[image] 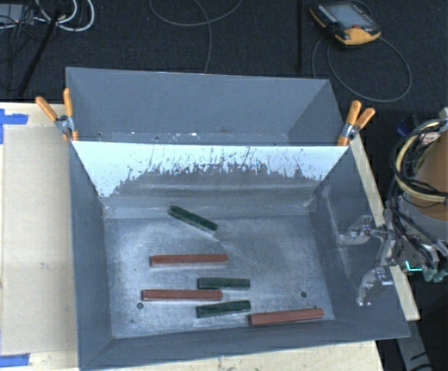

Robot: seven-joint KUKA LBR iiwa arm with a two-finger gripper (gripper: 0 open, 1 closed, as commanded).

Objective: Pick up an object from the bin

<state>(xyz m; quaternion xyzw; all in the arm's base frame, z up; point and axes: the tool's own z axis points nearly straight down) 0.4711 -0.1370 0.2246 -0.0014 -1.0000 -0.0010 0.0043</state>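
My gripper (362,260) hangs over the bin's sloping right wall, open, its two metal fingertips (353,233) spread apart with nothing between them. The nearest loose thing is a reddish-brown flat bar (285,316) lying near the front right of the bin floor, to the left of and below the gripper. A dark green short bar (224,309) lies just left of it, and another dark green bar (224,283) sits a little further back.
Two more reddish-brown bars (189,260) (181,294) lie on the left half of the floor. A tilted dark green bar (193,219) lies near the back wall. The arm and its cables stand outside the right rim.
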